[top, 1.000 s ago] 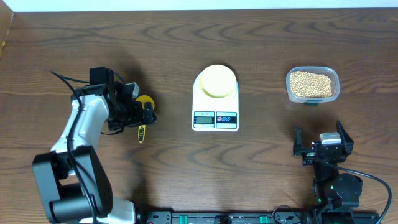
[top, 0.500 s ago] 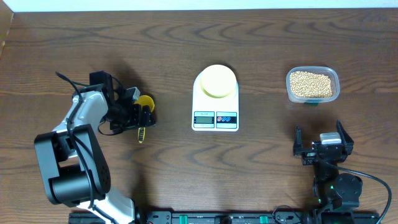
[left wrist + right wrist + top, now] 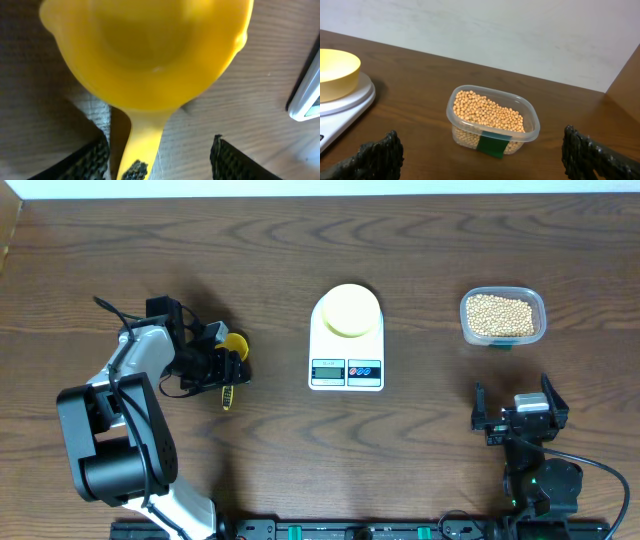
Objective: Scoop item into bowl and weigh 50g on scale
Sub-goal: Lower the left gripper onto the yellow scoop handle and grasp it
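- The left claw [image 3: 160, 159] has drawn its jaws part-way in over the last second, and the arm has shifted a little over the scoop [image 3: 145, 50]. The 2 fingers [image 3: 92, 160] still stand spread either side of the handle [image 3: 142, 135], not yet pressing it.
- I judge that the pickup is only starting — nothing is scooped yet.
- The beans [image 3: 500, 315] lie in the clear container [image 3: 541, 307] at the far right. The bowl [image 3: 350, 310] sits empty on the scale [image 3: 347, 370] at mid-desk.
- The right claw [image 3: 520, 420] is unchanged: wide open and holding nothing, in front of the container.
- Bare desk [image 3: 120, 240] separates scoop from scale and scale from container — roomy lanes. The scoop's path to the beans crosses the scale, and the container sits nearer the desk's right side.
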You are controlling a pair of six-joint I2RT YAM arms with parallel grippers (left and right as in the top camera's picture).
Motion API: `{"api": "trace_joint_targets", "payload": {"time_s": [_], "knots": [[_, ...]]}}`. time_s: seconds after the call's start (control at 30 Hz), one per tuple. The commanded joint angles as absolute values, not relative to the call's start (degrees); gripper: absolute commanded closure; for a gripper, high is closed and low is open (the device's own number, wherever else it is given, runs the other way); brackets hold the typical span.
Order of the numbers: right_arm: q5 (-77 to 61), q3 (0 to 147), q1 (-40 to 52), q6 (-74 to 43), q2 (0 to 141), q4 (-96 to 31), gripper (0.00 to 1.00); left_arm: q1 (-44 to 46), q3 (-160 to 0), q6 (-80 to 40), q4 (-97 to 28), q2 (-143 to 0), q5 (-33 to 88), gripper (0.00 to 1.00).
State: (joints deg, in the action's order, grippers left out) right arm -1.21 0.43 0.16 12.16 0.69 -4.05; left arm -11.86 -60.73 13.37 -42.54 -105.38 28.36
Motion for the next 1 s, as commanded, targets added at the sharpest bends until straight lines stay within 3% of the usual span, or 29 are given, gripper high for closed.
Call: {"api": "trace_joint_targets", "payload": {"time_s": [0.0, 0.4, 0.5, 0.97], "knots": [[-0.75, 0.32, -0.34, 12.49, 0.32, -4.34, 0.01, -11.81, -60.16, 13.72, -41.98, -107.22, 28.56, 0.32], [-0.75, 0.32, -0.34, 12.47, 0.32, -4.34, 0.01, -11.81, -59.33, 13.67, -41.25, -107.28, 28.56, 0.43], [-0.75, 0.32, -0.34, 12.47, 0.32, -4.34, 0.01, -11.81, -59.33, 13.67, -41.01, -107.28, 28.56, 0.54], [-0.75, 0.32, -0.34, 12.47, 0.32, -4.34, 0.01, -11.84, -59.33, 12.95, -40.36, -107.28, 29.34, 0.72]]}}
